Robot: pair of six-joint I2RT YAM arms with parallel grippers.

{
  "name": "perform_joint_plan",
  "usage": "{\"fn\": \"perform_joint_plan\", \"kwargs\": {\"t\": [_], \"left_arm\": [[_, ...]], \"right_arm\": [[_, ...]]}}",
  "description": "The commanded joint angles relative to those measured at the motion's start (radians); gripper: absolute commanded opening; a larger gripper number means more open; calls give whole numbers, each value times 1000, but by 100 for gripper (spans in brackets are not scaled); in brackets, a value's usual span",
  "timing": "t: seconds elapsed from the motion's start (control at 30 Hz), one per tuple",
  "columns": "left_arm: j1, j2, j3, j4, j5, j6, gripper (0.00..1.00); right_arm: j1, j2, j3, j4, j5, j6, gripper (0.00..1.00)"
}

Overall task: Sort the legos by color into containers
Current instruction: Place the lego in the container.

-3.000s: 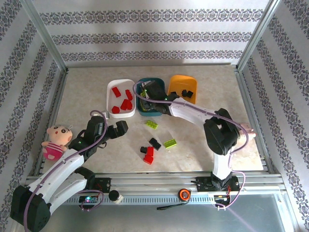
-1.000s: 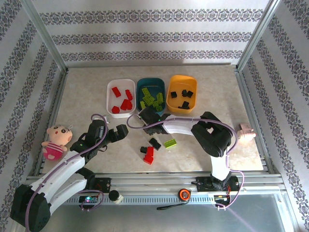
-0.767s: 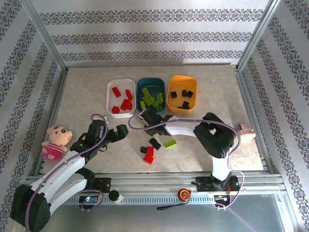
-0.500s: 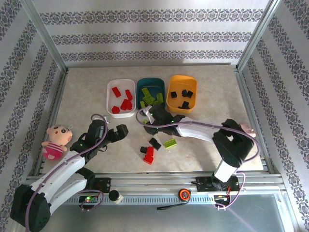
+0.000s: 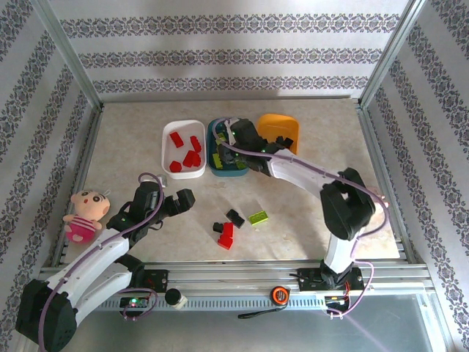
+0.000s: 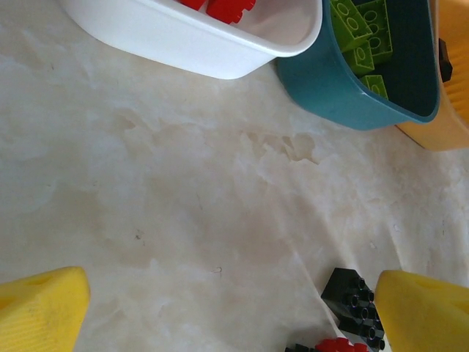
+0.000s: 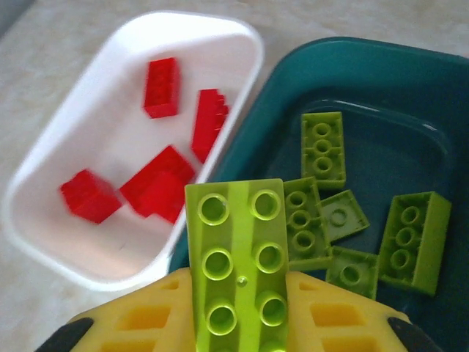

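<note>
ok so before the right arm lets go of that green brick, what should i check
1. lime green brick clamped in the right end effector: ok.
2. Brick above the dark teal tub: ok in the top view.
3. Brick clear of the white tub: ok in the top view; in the wrist view it overlaps the two neighbouring rims only by perspective.
4. Dark teal tub holds nothing but lime green bricks: ok.
5. left end effector open, over bare table short of the tubs: ok.

robot lab test cell: aluminium frame [image 5: 75, 66] around marble-look table [image 5: 132, 139], patterned wallpaper panels [image 5: 220, 55], tape measure [image 5: 278, 295] by front rail [image 5: 234, 273].
</note>
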Motion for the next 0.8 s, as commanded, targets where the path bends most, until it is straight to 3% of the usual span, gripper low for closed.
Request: {"fn": "perform_joint_plan", "kwargs": {"t": [0.0, 0.1, 0.2, 0.37, 0.77], "left_arm": [[1, 11, 42, -14, 31, 40, 100], [0, 32, 64, -15, 61, 62, 100], [-4, 63, 88, -9, 109, 83, 100], [-77, 140, 156, -25, 138, 141, 100], [-503, 621, 573, -194, -64, 400, 92]], "right_arm": [[-18, 61, 73, -73, 67, 37, 38], [-22, 95, 124, -85, 66, 44, 61], [-29, 70, 109, -64, 63, 57, 72], [-57, -56, -36, -2, 75, 101, 77], [-221, -483, -555, 85, 127, 222, 79]]}}
